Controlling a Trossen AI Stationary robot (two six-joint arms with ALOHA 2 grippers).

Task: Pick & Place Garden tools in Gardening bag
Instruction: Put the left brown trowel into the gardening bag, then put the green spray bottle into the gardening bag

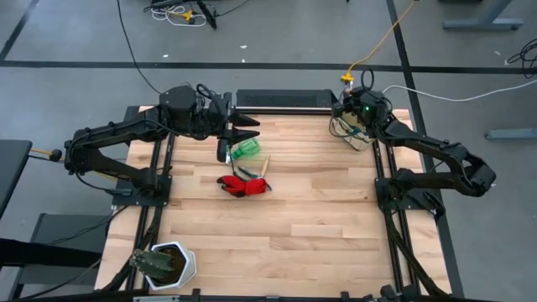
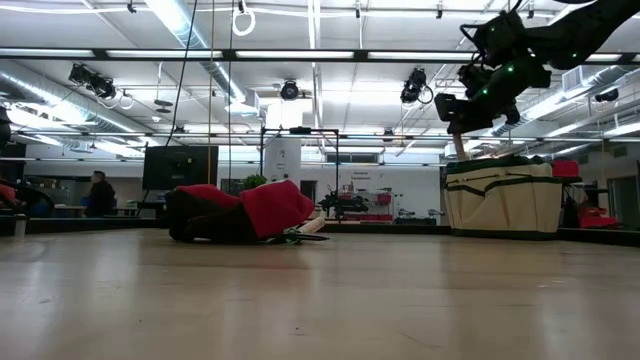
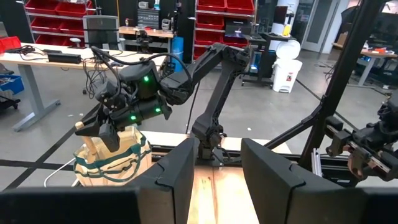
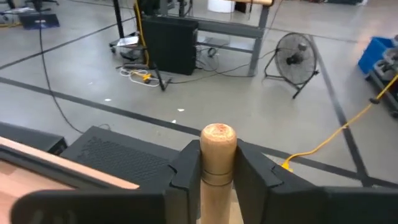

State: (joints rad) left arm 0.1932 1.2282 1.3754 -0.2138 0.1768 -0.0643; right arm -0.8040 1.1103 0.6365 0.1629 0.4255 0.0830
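Right wrist view showed the right hand (image 4: pixel 217 171) gripping a wooden-handled tool (image 4: pixel 217 152) upright, directly above the bag (image 1: pixel 357 134); left hand (image 1: pixel 243 127) empty, part-open.

Light is bright and even, coming from long ceiling strips (image 2: pixel 190 25) that run across the top of the low view and glare white there. The table (image 1: pixel 285 218) in the high view is evenly lit, with only soft, short shadows under the arms. In the low view the near tabletop at the bottom is blurred. In the right wrist view the dark fingers (image 4: pixel 186 168) at the bottom are soft, the floor behind slightly hazy.
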